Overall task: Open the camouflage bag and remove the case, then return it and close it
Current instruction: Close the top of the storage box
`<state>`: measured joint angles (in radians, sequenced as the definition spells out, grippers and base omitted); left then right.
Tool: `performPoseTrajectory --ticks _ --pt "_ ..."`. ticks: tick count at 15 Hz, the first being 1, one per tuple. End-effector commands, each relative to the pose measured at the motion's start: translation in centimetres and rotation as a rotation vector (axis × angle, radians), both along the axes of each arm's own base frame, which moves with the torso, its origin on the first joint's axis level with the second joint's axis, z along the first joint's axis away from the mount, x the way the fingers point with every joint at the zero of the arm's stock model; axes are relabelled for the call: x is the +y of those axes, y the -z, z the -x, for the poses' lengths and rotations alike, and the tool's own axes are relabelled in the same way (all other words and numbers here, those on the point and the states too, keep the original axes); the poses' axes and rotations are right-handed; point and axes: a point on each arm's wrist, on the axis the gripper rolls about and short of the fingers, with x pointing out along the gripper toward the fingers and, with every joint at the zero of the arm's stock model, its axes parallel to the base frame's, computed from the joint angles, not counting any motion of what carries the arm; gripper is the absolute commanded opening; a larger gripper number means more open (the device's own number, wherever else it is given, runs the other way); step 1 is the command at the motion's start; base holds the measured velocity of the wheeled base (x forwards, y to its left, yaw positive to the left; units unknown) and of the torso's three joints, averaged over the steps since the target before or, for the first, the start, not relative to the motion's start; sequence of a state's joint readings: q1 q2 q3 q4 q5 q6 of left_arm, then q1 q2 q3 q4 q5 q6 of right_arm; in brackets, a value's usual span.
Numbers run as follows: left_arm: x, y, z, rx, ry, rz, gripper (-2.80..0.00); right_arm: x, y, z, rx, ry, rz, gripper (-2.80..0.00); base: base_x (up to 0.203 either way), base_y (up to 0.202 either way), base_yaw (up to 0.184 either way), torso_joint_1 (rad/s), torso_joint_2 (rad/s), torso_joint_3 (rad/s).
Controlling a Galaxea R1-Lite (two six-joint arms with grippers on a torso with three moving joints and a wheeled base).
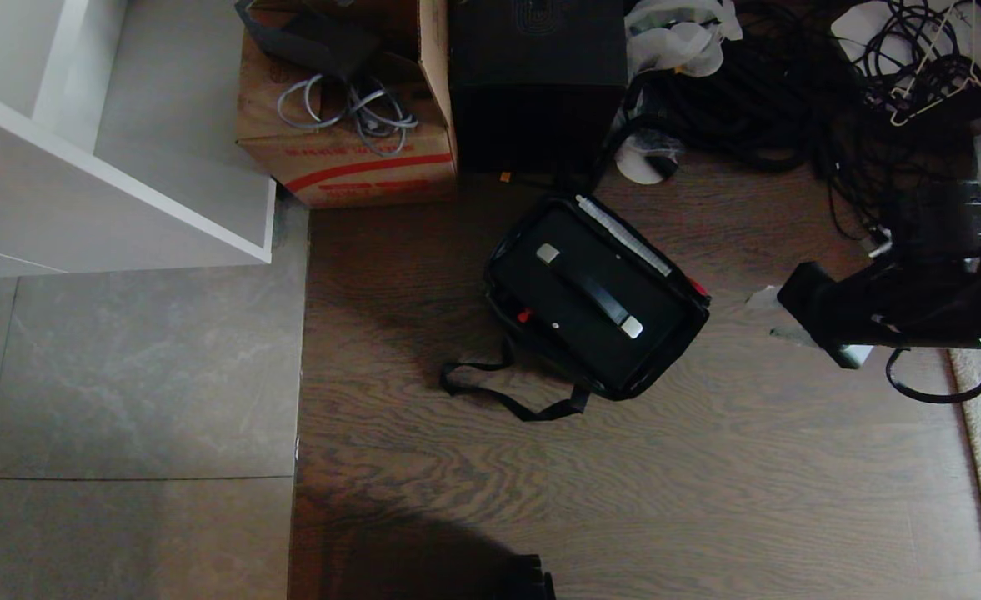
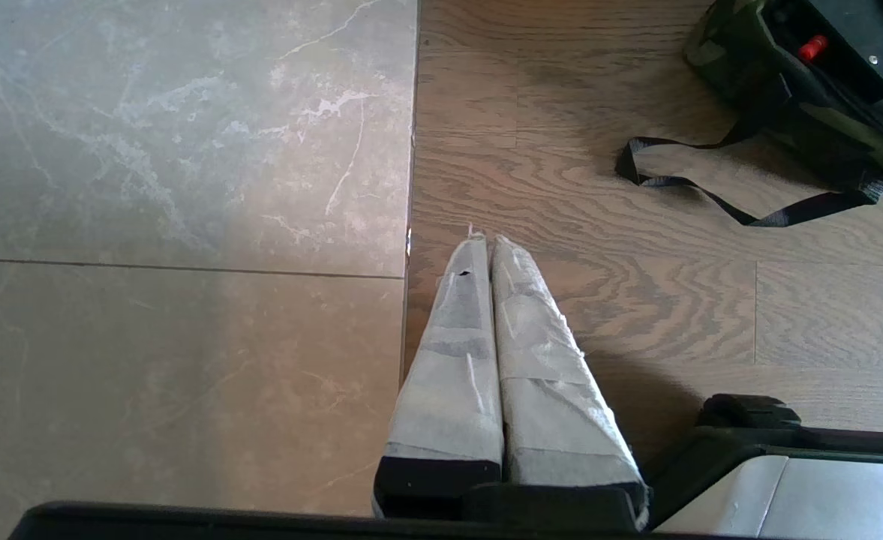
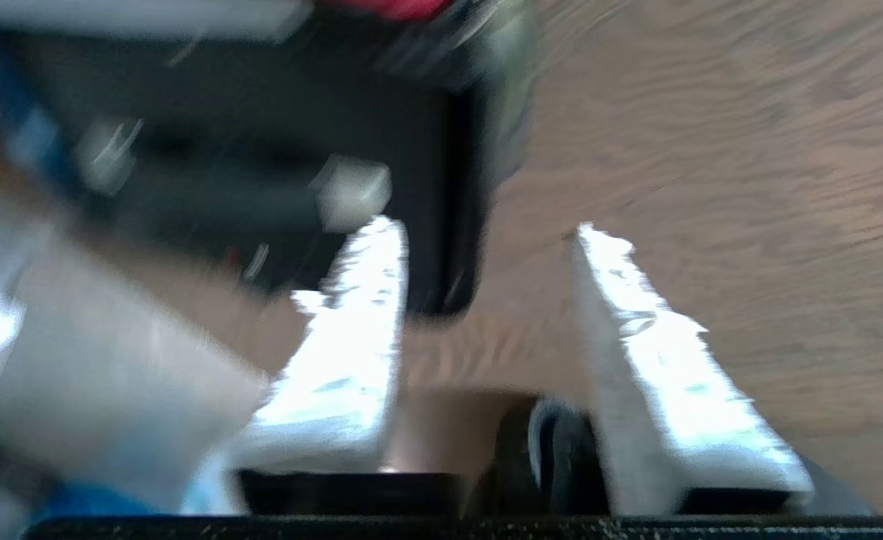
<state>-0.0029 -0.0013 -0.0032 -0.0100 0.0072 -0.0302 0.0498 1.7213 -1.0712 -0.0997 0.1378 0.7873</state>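
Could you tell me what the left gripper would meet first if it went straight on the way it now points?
Probably the wooden floor: the left gripper points down at bare boards, with the camouflage bag and its strap lying off to one side.

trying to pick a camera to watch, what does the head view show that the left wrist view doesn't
Only the head view shows the case's whole top with its handle, the cardboard box, the black box, the cable tangle, the white shelf and the right arm off to the bag's right.

Only the left wrist view shows the left gripper, shut, over the seam between tile and wood.

Both show the open bag with the case inside, its strap lying on the wood floor, and the grey tile.
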Motion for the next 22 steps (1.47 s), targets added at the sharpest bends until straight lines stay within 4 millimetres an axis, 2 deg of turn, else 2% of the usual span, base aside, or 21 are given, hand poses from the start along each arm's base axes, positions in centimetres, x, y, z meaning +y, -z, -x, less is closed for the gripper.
performPoseTrajectory --ticks 1,3,5,8,10,14,22 --pt "0.0 0.0 0.0 -0.001 0.0 0.0 -2.8 -0.7 4.2 -4.1 0.113 0.095 -0.048 0.0 0.0 0.0 0.0 0.0 0.0 0.0" --pt "0.0 0.0 0.0 -0.001 0.0 0.0 -2.8 -0.8 4.3 -6.6 0.097 0.203 -0.183 0.0 0.0 0.0 0.0 0.0 0.0 0.0" --pt "0.0 0.0 0.0 0.001 0.0 0.0 -2.8 -0.7 5.7 -8.2 0.117 0.238 -0.23 0.0 0.0 0.0 0.0 0.0 0.0 0.0" --pt "0.0 0.0 0.0 -0.001 0.0 0.0 -2.8 -0.5 5.8 -10.5 0.081 0.279 -0.316 0.0 0.0 0.0 0.0 0.0 0.0 0.0" --pt "0.0 0.0 0.0 -0.001 0.0 0.0 -2.8 -0.5 7.1 -12.2 0.083 0.295 -0.345 0.0 0.0 0.0 0.0 0.0 0.0 0.0" --pt "0.0 0.0 0.0 -0.001 0.0 0.0 -2.8 -0.7 5.9 -15.1 -0.046 0.3 -0.406 0.0 0.0 0.0 0.0 0.0 0.0 0.0" --pt "0.0 0.0 0.0 -0.001 -0.001 0.0 -2.8 -0.7 7.7 -16.8 -0.047 0.312 -0.435 0.0 0.0 0.0 0.0 0.0 0.0 0.0"
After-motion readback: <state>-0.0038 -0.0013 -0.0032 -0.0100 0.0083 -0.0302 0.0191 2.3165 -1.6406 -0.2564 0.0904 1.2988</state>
